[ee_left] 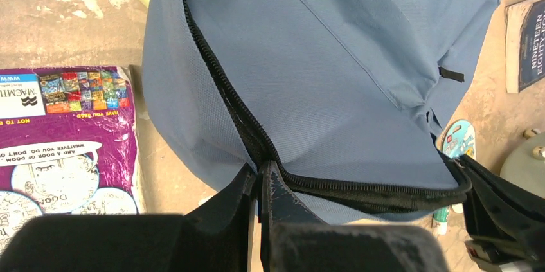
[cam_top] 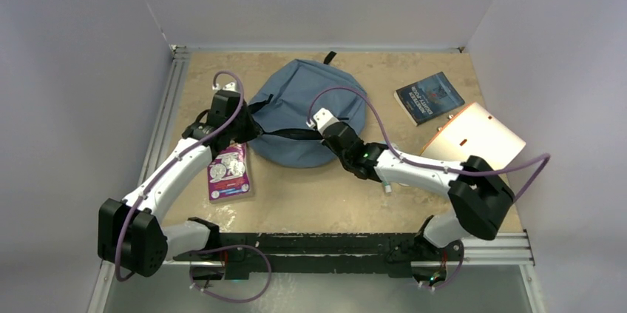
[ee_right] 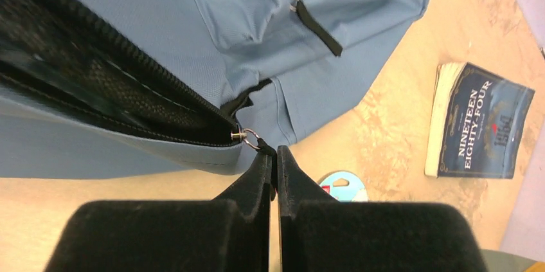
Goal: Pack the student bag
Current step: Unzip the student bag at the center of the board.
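Jaws tight on student bag (ee_left: pixel 334 60) zipper (ee_left: pixel 215 72)

My right pincer (ee_right: pixel 275 159) hides most of the zipper pull (ee_right: pixel 263 147) it pinches; left of it, the student bag's (ee_right: pixel 193 15) inside is a dark blur.

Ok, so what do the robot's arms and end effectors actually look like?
Both the left arm and right arm have white tubular links between chunky black joint housings. A purple cable loops along each. A small green light glows near the right wrist. The left end effector and right end effector each have two matte black fingers tapering to narrow tips.
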